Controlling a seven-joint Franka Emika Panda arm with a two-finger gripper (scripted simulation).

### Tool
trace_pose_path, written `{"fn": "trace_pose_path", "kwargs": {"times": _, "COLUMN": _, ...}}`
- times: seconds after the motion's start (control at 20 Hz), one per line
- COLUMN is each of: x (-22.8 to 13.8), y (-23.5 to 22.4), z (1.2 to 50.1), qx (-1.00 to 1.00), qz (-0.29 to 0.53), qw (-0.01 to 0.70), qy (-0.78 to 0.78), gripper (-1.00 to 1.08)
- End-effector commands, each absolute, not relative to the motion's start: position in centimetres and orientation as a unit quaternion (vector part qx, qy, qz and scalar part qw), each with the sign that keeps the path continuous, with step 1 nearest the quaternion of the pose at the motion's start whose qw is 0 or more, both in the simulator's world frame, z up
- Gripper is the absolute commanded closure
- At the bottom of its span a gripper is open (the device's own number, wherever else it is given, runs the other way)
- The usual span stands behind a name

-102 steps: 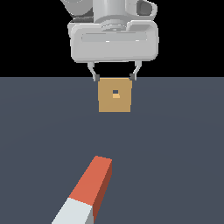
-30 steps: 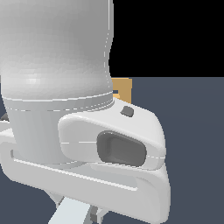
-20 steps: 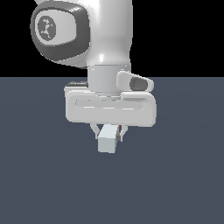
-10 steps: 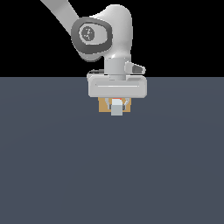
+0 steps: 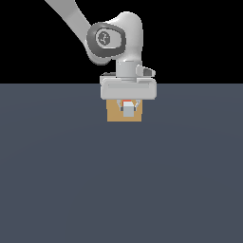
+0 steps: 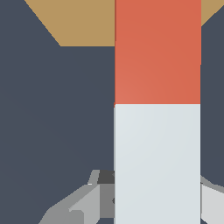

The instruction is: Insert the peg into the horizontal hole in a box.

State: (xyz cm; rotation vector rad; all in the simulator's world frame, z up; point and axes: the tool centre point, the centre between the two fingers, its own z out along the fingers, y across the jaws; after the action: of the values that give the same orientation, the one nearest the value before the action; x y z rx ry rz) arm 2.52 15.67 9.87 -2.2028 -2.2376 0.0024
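- In your wrist view, the end effector point(image 6: 153, 205) sits nearest, its grey fingers point(image 6: 83, 203) showing on either side of the pale half of the peg point(image 6: 157, 109); it is clamped on that pale end.
- From there you see the peg run straight away from the camera, pale grey-white first, then red-orange, with the colour change about halfway along.
- The red-orange end reaches the tan box point(image 6: 83, 22), which fills the far edge of the wrist view; you cannot see the horizontal hole there, since the peg covers it.
- In the exterior view, you look across a wide stretch of dark grey bench point(image 5: 121, 190) towards the arm.
- There the end effector point(image 5: 128, 105) hangs directly in front of the box point(image 5: 114, 114), with the peg's point(image 5: 128, 110) pale end face pointing at you and a sliver of red-orange just above it.
- The peg lines up with the middle of the box face; you cannot tell how far it has entered.
- Behind it, the white arm point(image 5: 116, 40) rises towards the exterior view's left.
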Motion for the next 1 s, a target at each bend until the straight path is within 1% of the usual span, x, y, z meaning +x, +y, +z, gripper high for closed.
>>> {"fn": "trace_pose_path", "kwargs": {"times": 0.0, "x": 2.7, "y": 15.6, "z": 10.0, "qx": -0.702, "qz": 0.000, "qw": 0.000, "qy": -0.712, "gripper": 1.08}}
{"fn": "trace_pose_path", "kwargs": {"times": 0.7, "x": 2.7, "y": 15.2, "z": 9.9, "qx": -0.702, "qz": 0.000, "qw": 0.000, "qy": -0.712, "gripper": 1.08}}
{"fn": "trace_pose_path", "kwargs": {"times": 0.95, "x": 2.6, "y": 16.8, "z": 9.9, "qx": -0.702, "qz": 0.000, "qw": 0.000, "qy": -0.712, "gripper": 1.08}}
